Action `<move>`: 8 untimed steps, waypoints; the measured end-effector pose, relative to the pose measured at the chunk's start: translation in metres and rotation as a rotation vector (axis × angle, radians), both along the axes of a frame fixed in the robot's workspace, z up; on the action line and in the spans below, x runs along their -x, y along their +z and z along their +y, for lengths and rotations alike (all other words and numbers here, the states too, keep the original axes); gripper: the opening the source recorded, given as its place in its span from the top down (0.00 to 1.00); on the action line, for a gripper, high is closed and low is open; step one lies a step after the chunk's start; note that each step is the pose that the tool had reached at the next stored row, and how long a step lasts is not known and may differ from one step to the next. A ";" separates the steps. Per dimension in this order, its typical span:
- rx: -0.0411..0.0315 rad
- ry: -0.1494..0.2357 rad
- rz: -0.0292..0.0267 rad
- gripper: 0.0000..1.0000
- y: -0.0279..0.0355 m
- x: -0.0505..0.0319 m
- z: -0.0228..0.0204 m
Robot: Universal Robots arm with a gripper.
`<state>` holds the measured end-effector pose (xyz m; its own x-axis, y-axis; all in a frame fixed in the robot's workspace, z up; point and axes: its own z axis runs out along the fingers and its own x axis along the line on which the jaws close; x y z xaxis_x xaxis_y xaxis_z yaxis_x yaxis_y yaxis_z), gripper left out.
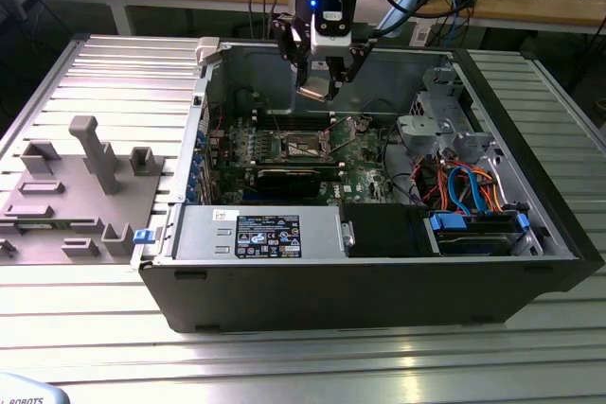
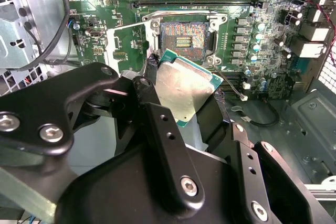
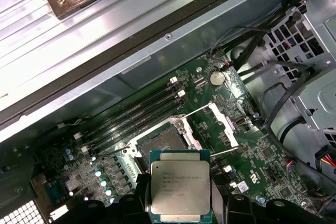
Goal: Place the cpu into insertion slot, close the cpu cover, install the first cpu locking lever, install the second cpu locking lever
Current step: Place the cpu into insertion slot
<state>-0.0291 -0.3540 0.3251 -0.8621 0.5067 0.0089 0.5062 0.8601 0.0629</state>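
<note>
Gripper (image 1: 320, 80) clasps cpu (image 3: 181, 190) — metal top wristward.

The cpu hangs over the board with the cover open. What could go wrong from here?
1. The cpu in the gripper looks tilted against the insertion slot. Lowered like that, a corner might catch the metal rim or the contacts.
2. The fingers flank the chip, and the open cpu cover stands close beside the slot, so they could strike it going down.
</note>
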 end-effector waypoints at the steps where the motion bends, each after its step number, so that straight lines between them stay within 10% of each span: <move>1: -0.0001 -0.001 0.0000 0.46 0.0000 0.0000 0.0000; 8: 0.0000 -0.007 0.0000 0.46 0.0000 0.0000 0.0000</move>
